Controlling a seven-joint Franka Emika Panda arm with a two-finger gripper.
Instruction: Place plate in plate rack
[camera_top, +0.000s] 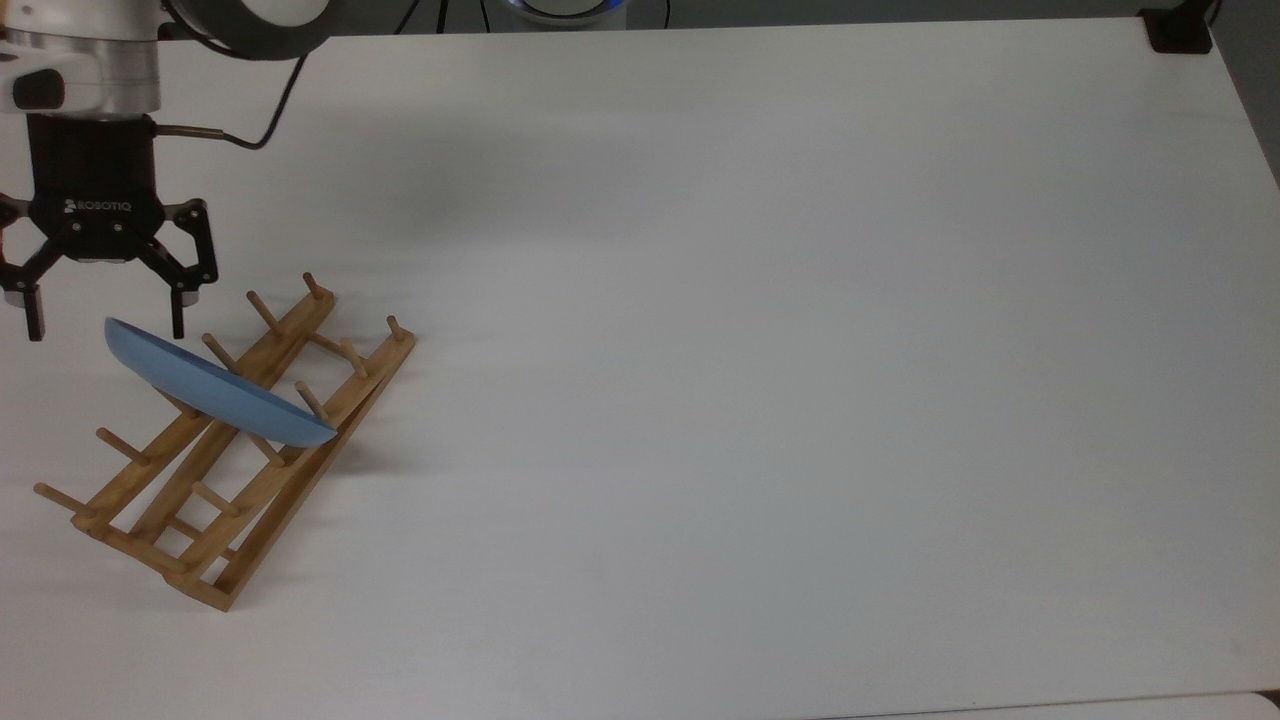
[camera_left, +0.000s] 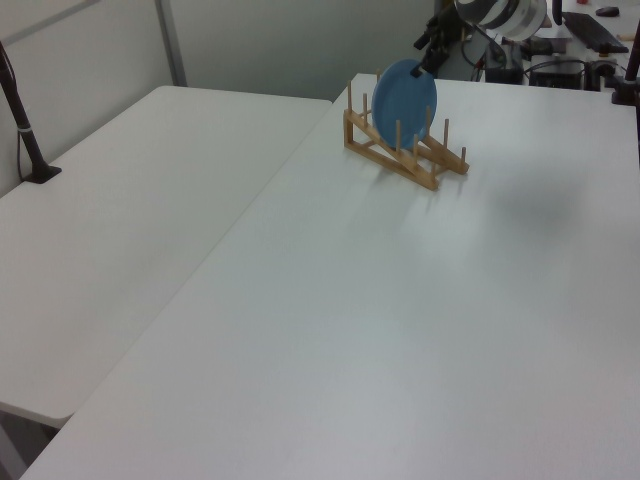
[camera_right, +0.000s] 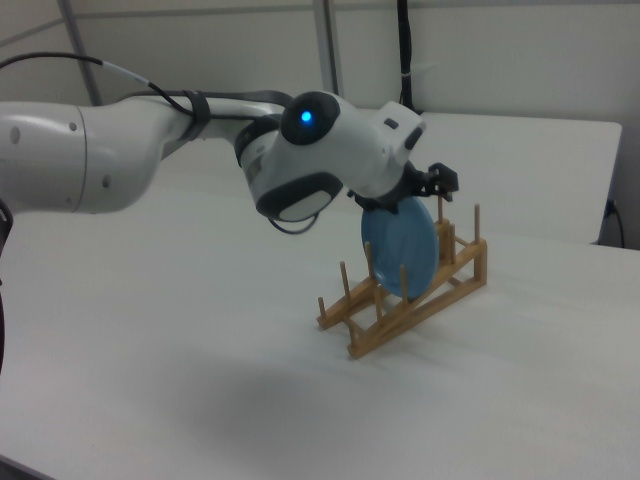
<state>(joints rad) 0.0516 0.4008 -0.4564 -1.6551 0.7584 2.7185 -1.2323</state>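
plate (camera_top: 215, 385) in rack (camera_top: 240, 480) — gripper (camera_top: 107, 325) spread

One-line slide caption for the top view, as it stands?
Open claw poised above the blue plate, which stands on edge between the pegs of the wooden plate rack on the white table.

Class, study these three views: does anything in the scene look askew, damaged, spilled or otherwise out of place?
Nothing stands out. The round light-blue glossy plate stands on edge between the pegs of the light-brown wooden plate rack, which sits on the white table. The black two-finger gripper hangs open above the plate's rim.
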